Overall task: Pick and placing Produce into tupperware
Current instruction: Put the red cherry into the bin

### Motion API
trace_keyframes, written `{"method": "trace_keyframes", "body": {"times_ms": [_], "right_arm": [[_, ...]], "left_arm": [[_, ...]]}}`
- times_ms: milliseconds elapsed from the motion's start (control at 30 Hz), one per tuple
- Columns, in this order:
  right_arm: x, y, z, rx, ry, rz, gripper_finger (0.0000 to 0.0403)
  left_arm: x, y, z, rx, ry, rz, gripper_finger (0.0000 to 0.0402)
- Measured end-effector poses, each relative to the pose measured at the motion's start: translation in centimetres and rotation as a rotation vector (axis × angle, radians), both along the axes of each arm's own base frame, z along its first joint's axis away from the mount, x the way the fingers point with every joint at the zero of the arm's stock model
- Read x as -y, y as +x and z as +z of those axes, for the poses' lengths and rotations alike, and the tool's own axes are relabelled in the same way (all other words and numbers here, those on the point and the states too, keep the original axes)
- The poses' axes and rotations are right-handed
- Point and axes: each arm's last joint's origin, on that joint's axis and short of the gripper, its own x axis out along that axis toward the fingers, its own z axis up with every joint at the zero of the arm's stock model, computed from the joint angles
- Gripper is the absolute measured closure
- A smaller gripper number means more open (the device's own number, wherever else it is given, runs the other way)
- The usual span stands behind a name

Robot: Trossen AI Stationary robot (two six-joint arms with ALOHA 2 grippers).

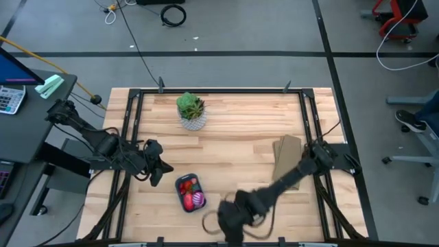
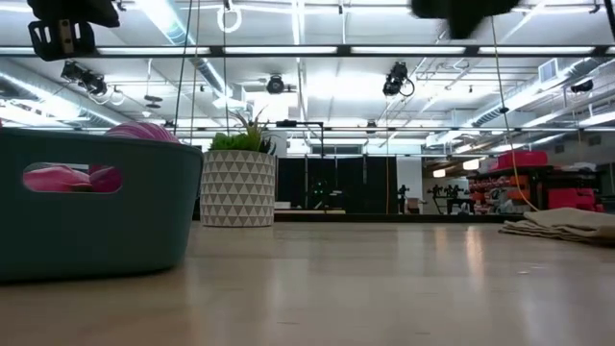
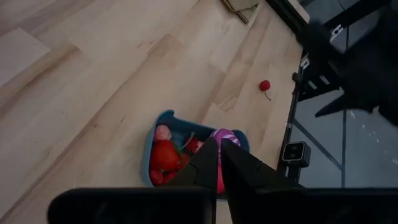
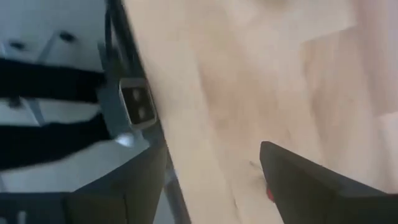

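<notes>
The blue-teal tupperware [image 1: 190, 193] stands near the table's near edge and holds red pieces [image 3: 163, 158] and the purple ribbed ball [image 3: 225, 136]. It also shows at the left of the low view [image 2: 86, 207]. My left gripper [image 3: 219, 155] is shut and empty, hanging above and just left of the tupperware [image 3: 155, 127]. One tiny red piece [image 3: 265, 85] lies on the bare wood right of the tupperware. My right gripper [image 1: 230, 217] is low over the near edge beside it. The right wrist view shows one dark finger [image 4: 311, 180] with a red speck [image 4: 269, 194] at its side.
A green plant in a white patterned pot [image 1: 191, 112] stands at the far middle. A tan flat piece [image 1: 287, 158] lies at the right, under my right arm. A dark frame [image 1: 137, 103] borders the table. The low camera [image 3: 294, 152] sits at the near edge.
</notes>
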Motion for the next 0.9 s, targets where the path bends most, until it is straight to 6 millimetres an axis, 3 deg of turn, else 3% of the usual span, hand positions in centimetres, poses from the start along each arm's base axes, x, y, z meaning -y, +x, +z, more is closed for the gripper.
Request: {"method": "trace_keyframes", "body": {"times_ms": [133,300,700,900], "right_arm": [[-3.2,-1.5,-2.1,0.020,-0.117,0.164,0.0137],[-5.1,-3.0,-3.7,0.034,-0.254,0.255,0.0140],[-3.2,-3.7,-8.8,-0.099,-0.274,0.167,0.0141],[-3.0,-3.9,-9.7,-0.098,-0.269,0.157,0.0162]], "left_arm": [[0.0,0.0,0.0,0.006,0.002,0.005,0.0375],[0.0,0.0,0.1,0.012,0.008,0.015,0.0389],[0.0,0.1,0.2,0.024,0.000,0.016,0.0376],[0.1,0.2,0.3,0.037,-0.007,0.015,0.0386]]}}
